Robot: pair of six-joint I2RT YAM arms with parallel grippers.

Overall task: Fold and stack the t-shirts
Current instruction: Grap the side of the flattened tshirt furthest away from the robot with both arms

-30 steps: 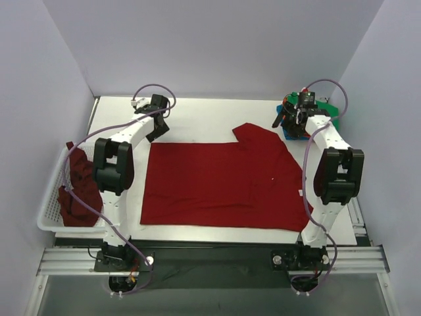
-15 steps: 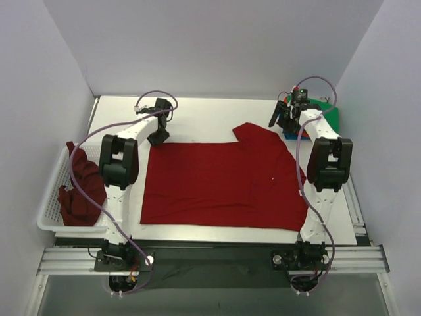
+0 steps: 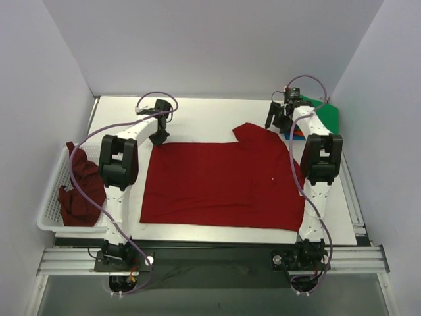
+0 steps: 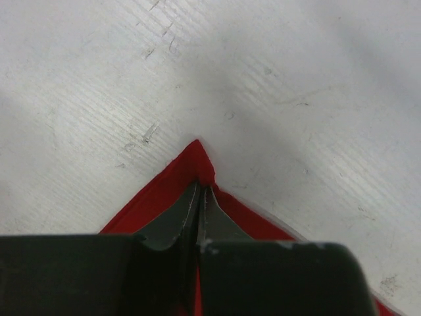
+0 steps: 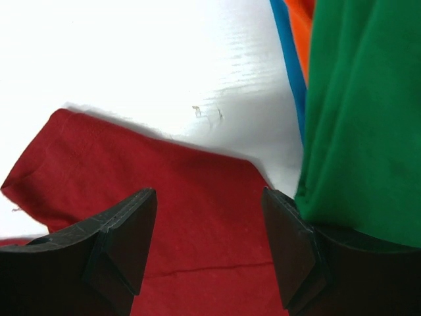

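Corner of red t-shirt [image 3: 220, 184] clenched in left gripper [image 4: 199, 192]; shallow pinch may slip on lift; right gripper [image 5: 209, 197] spread, empty; could snag green t-shirt [image 5: 358, 112].

A white table [image 3: 217, 112] with a scuffed, finely scratched top fills a plain booth closed in by a pale grey back wall [image 3: 210, 46], a left wall [image 3: 33, 99] and a right wall [image 3: 388, 99]. A silver metal rail [image 3: 72, 261] runs along the table's near edge, with a dull grey floor [image 3: 217, 299] below it. The light is even and soft, throwing only faint shadows.
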